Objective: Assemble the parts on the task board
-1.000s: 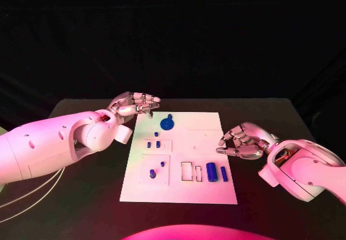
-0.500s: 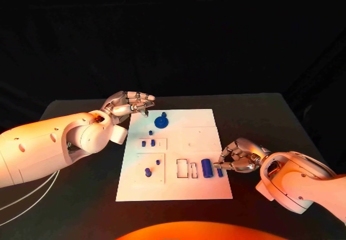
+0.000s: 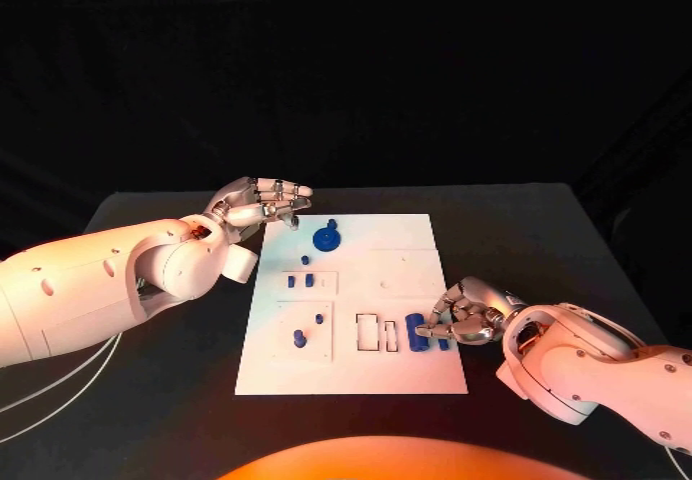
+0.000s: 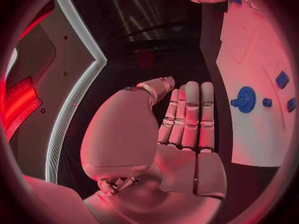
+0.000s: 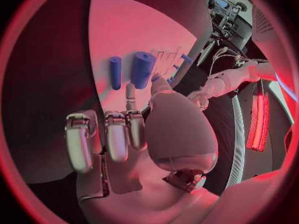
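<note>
Right hand at the white task board
Fingers nearly shut, tips by the thick blue cylinder; left hand flat, empty, beside the board's far corner.

**Room around the board**

Your right hand crowds the task board's right edge, beside the thick cylinder and thin peg. Your left hand hangs off the far left corner, near the round disc. The board's middle lies open between them.

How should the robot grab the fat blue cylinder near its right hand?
Probably across its round sides, from above. The fat blue cylinder lies flat on the task board, with a thinner blue peg close beside it, so slim fingertips fit best. The right hand hovers right there.
</note>
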Tool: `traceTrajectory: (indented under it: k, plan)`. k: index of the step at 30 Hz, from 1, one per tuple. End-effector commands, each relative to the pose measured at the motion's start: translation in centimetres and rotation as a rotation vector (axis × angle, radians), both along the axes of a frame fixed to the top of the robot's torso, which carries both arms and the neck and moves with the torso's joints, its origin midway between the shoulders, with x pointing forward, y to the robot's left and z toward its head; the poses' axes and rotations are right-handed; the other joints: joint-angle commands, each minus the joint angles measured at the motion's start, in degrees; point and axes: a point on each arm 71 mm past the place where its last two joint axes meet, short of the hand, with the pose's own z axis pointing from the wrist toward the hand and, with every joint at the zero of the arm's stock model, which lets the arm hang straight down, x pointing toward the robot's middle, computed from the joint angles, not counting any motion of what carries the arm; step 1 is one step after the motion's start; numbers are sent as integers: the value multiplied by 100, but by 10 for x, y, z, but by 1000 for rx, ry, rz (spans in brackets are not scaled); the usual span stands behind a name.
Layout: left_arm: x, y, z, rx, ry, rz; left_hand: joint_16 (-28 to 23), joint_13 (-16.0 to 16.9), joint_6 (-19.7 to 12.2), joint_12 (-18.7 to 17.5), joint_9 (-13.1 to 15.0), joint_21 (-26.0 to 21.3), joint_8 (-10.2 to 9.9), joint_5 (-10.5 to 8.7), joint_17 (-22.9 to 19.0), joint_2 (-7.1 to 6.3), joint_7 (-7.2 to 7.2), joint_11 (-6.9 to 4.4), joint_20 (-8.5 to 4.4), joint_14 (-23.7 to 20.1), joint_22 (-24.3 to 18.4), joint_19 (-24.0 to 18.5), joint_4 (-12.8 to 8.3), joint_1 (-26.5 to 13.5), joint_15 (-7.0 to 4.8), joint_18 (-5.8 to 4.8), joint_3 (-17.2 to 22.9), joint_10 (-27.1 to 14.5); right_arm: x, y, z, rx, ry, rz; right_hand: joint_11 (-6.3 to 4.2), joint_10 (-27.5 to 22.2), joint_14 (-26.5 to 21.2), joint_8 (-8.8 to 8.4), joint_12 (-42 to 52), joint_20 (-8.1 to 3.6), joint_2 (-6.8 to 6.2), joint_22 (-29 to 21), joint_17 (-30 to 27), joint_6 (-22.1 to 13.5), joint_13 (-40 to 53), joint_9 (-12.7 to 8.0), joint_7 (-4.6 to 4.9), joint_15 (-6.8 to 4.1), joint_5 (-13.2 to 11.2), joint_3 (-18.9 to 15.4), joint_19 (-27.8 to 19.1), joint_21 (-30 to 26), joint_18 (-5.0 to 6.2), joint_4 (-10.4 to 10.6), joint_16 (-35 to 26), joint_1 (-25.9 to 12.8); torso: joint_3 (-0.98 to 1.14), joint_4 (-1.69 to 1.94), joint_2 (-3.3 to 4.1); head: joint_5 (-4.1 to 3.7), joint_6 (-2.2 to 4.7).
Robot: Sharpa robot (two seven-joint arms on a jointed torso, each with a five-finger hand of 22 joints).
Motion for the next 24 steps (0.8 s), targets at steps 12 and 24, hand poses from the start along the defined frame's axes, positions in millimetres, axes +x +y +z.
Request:
traceTrajectory:
  k: [12, 24]
  plan:
    - [-1, -2, 0, -17, 17, -34, 5, -7, -39, 38, -5, -36, 31, 31, -8, -2, -1, -19, 10, -32, -8, 23, 26, -80, 10, 80, -22, -1, 1, 14, -12, -107, 43, 63, 6, 345, 564, 123, 35, -42, 55, 1506, 1284, -16, 1106, 26, -30, -10, -1, -253, 599, 19, -37, 2, 33, -256, -4, -2, -5, 38, -32]
    - [-1, -2, -1, -16, 25, -41, 7, -10, -40, 44, -6, -49, 35, 31, -9, 0, -2, -19, 11, -36, -16, 23, 38, -92, 11, 80, -26, -9, -1, 25, -25, -214, 82, 113, -12, 307, 570, 206, -25, -48, 25, 1506, 1314, 20, 1058, 49, -52, -22, -87, -357, 599, 19, -37, -1, 43, -357, -9, -4, -3, 48, -36]
